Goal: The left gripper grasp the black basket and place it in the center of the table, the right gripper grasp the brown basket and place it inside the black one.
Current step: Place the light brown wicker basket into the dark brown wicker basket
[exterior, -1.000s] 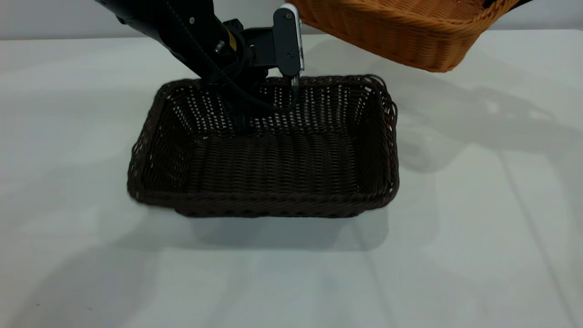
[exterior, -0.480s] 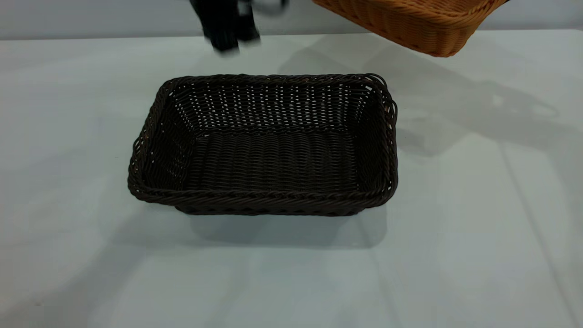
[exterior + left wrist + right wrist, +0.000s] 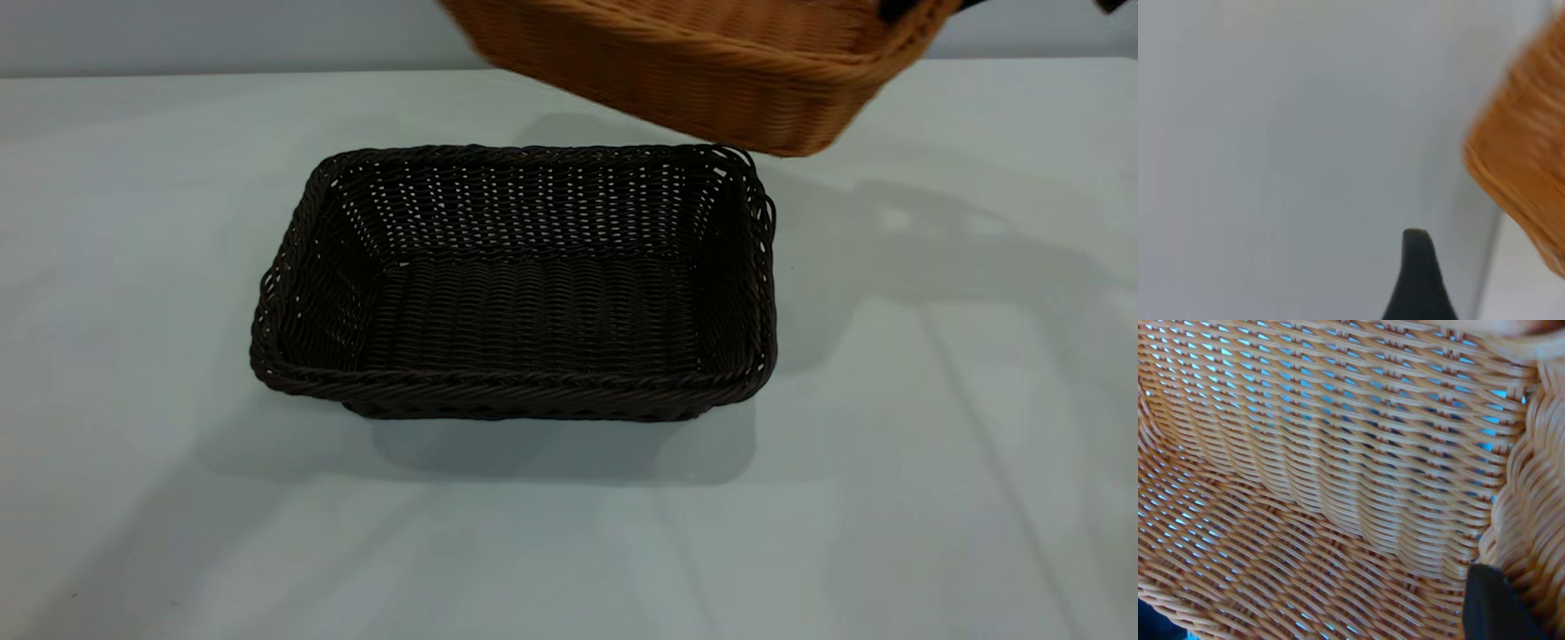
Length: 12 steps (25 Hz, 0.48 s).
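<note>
Above black basket [image 3: 520, 293], brown basket [image 3: 702, 71] aloft

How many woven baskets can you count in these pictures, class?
2. The black basket rests on the table; the brown basket hangs in the air above its far right corner.

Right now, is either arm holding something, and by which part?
The right tool holds the brown basket by its braided rim, lifted above the black basket. The left tool holds nothing visible.
</note>
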Each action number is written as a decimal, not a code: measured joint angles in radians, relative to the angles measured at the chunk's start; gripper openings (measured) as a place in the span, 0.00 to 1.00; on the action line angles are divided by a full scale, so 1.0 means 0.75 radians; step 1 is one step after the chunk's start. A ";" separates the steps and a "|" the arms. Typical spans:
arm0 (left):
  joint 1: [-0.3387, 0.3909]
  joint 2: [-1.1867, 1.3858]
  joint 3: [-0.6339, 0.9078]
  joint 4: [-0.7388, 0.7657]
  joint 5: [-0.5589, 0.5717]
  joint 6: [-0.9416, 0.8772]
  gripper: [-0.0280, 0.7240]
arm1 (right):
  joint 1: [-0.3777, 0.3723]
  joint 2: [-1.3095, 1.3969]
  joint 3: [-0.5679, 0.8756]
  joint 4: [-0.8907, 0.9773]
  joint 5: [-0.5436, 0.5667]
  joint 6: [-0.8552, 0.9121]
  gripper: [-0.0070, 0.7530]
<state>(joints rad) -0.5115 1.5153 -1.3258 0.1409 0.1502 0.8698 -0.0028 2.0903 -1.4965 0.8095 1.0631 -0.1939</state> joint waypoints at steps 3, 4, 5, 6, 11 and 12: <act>0.000 -0.124 0.000 0.000 -0.016 0.000 0.69 | 0.045 0.000 0.000 -0.001 0.038 -0.025 0.11; 0.000 -0.160 0.000 0.000 -0.021 -0.003 0.69 | 0.061 0.000 0.000 -0.001 0.040 -0.028 0.11; 0.000 -0.187 0.000 0.000 -0.022 -0.016 0.69 | 0.076 0.000 0.000 0.000 0.038 -0.031 0.11; 0.000 -0.215 0.000 0.000 -0.022 -0.038 0.69 | 0.092 0.000 0.000 0.003 0.033 -0.033 0.11; 0.000 -0.289 0.003 0.000 -0.076 -0.159 0.69 | 0.119 0.000 0.000 0.009 0.019 -0.049 0.11; 0.000 -0.291 0.003 0.000 -0.096 -0.168 0.69 | 0.119 0.000 0.000 0.009 0.019 -0.053 0.11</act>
<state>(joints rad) -0.5115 1.2970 -1.3238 0.1409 0.0782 0.7437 0.0861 2.0903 -1.4965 0.8162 1.0776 -0.2338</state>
